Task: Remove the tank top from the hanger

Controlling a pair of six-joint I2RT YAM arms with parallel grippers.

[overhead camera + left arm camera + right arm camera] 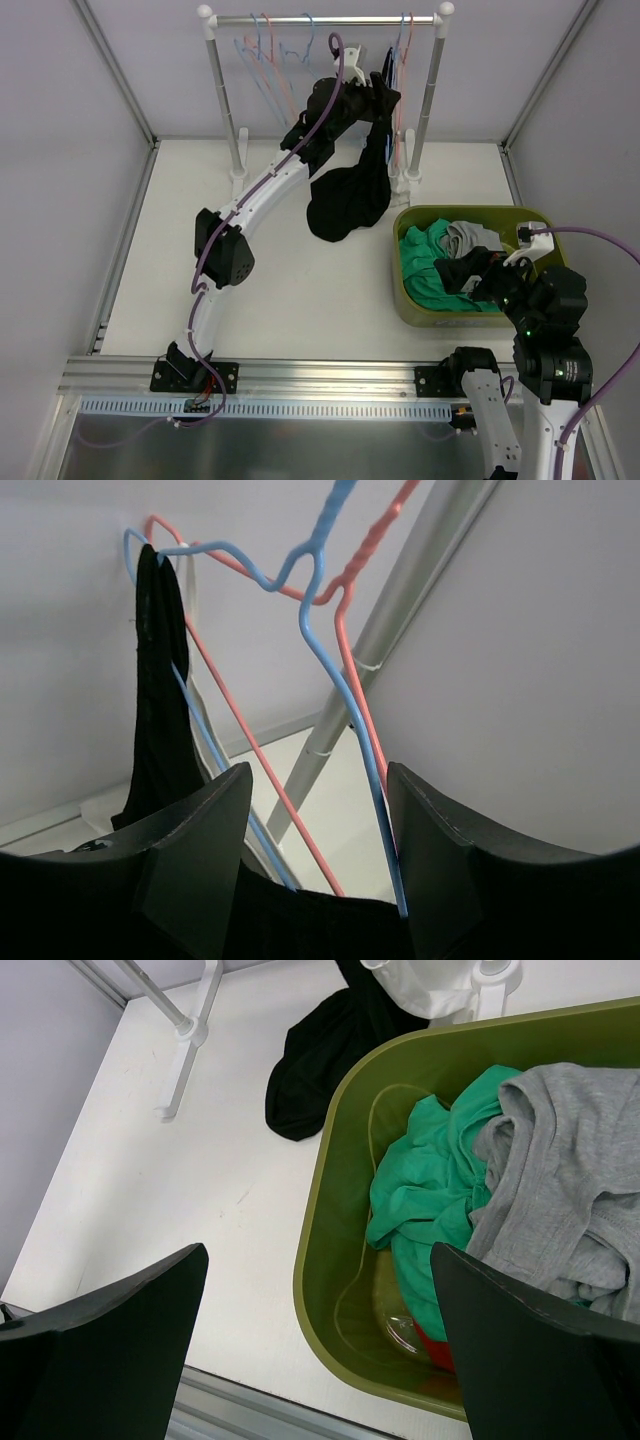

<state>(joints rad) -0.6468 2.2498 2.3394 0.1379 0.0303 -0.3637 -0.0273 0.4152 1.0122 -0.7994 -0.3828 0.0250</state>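
Left jaws half-parted, blue hanger [330, 670] and black tank top [160, 730] between, grip unclear; right jaws released above bin [325, 1260].

- plain black fabric tank top [350, 190], no pattern
- thin light-blue wire hanger [335, 685]
- thin coral wire hanger [248, 732]
- olive-green plastic tub [405, 295], 4 o'clock: crumpled teal-green garment [420, 268], crumpled grey garment [472, 236]
- flat white tabletop [180, 250]

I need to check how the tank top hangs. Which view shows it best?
Top external: most of the black tank top hangs by the rack's right end, hem on the table. Left wrist shows only its strap over the blue hanger; right wrist only its hem.
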